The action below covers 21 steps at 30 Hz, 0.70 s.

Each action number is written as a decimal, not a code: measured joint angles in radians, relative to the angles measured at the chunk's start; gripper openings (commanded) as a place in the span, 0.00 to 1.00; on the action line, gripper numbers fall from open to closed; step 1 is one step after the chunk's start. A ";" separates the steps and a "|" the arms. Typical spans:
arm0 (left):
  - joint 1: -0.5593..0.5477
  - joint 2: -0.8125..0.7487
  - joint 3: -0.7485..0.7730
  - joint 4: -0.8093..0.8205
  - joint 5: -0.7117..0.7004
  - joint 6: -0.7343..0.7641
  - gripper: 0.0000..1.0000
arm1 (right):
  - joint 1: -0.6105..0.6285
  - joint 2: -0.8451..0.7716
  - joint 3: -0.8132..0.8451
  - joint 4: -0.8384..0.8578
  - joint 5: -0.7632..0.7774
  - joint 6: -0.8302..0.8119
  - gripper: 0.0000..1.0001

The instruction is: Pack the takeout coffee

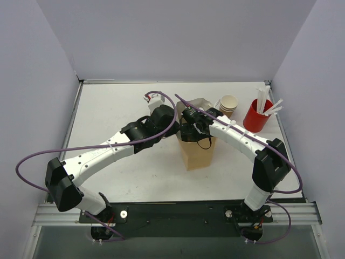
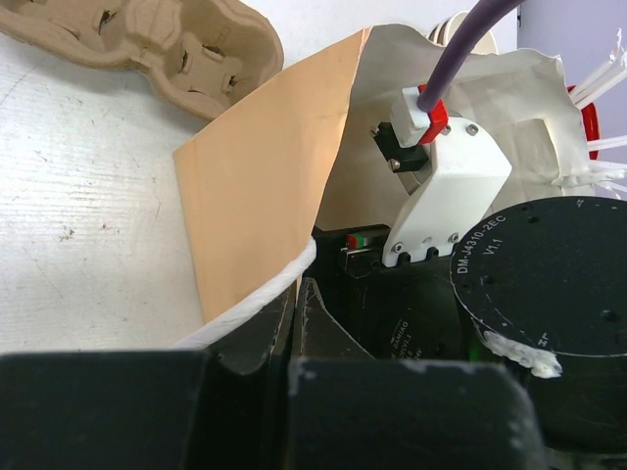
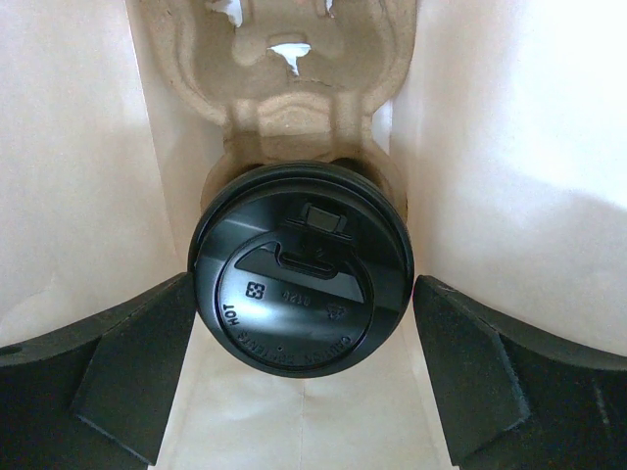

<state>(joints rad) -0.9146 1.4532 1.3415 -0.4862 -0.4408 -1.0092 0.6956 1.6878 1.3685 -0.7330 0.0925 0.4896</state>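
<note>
The takeout coffee [image 3: 302, 269] stands inside the kraft paper bag [image 1: 197, 152], seated in a slot of a brown pulp carrier [image 3: 294, 88]. Only its black lid shows; the tan body is hidden beneath. My right gripper [image 3: 304, 294] reaches down into the bag mouth [image 1: 193, 131]. It is open, with one finger [image 3: 147, 352] on each side of the lid. My left gripper [image 2: 297, 294] is shut on the bag's rim at the white rope handle [image 2: 257, 299] and holds the bag's left side [image 1: 179, 131].
A second pulp carrier [image 2: 147, 39] lies on the table behind the bag. A stack of empty tan cups [image 1: 228, 104] and a red cup with white straws [image 1: 257, 114] stand at the back right. The bag walls [image 3: 78, 166] close in around my right gripper.
</note>
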 measured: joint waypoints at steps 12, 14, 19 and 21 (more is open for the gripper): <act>0.000 0.000 0.002 -0.003 0.001 0.000 0.00 | 0.000 0.000 0.011 -0.020 0.006 -0.009 0.87; 0.000 0.000 0.002 -0.003 0.002 0.000 0.00 | 0.000 0.000 0.012 -0.021 0.006 -0.010 0.87; 0.000 0.000 0.002 -0.004 0.003 0.000 0.00 | 0.000 0.000 0.014 -0.025 0.007 -0.013 0.89; 0.000 0.000 0.002 -0.004 0.003 0.000 0.00 | 0.000 0.000 0.014 -0.027 0.008 -0.014 0.89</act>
<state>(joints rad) -0.9146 1.4536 1.3434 -0.4900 -0.4374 -1.0092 0.6952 1.6878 1.3830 -0.7601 0.1005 0.4755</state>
